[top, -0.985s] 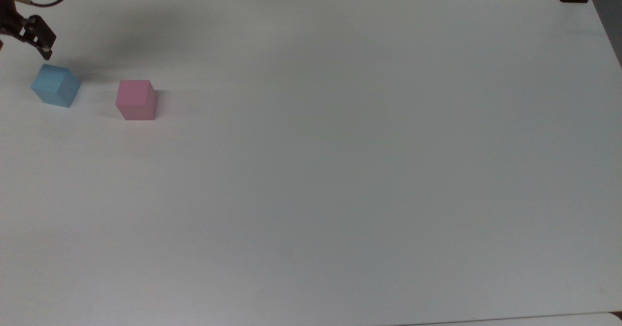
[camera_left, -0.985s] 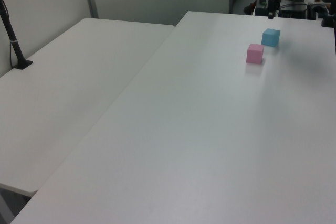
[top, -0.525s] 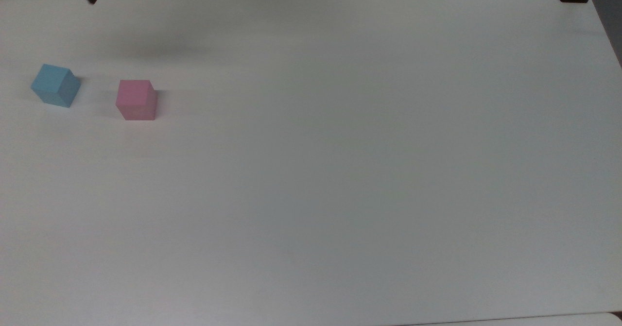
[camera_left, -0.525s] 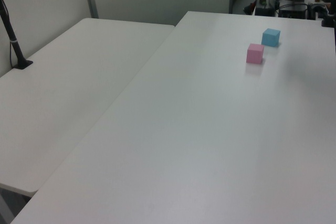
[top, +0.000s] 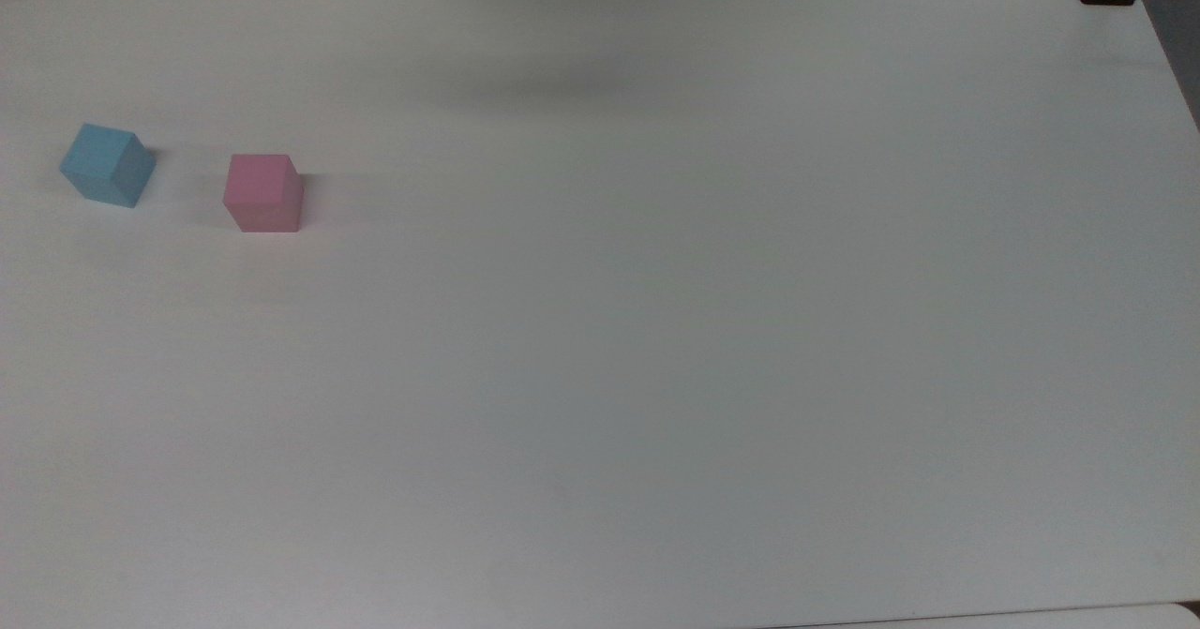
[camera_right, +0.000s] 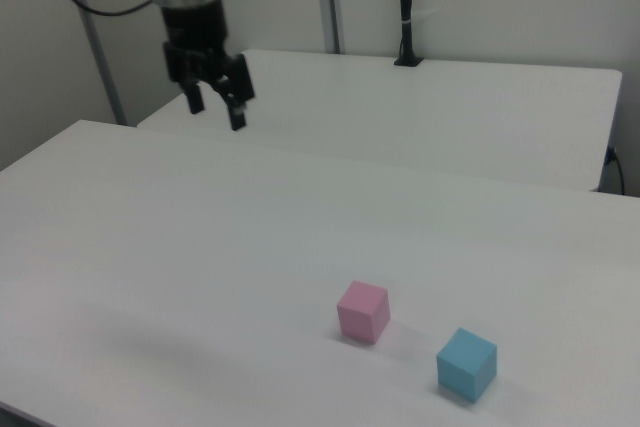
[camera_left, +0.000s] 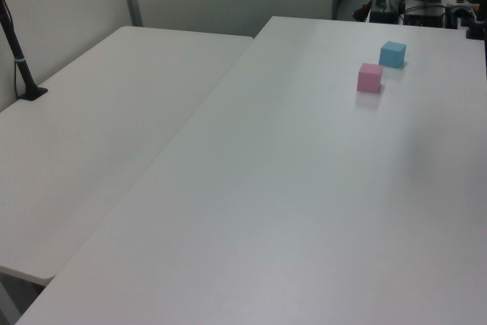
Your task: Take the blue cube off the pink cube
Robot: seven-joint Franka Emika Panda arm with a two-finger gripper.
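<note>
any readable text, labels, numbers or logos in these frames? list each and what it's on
None readable.
The blue cube: plain faces, no marking.
The pink cube: plain faces, no marking.
The table: bare white top, no print.
The gripper and the arm above it: no lettering or logo that can be made out in the right view.

Soft even light, faint shadows
</note>
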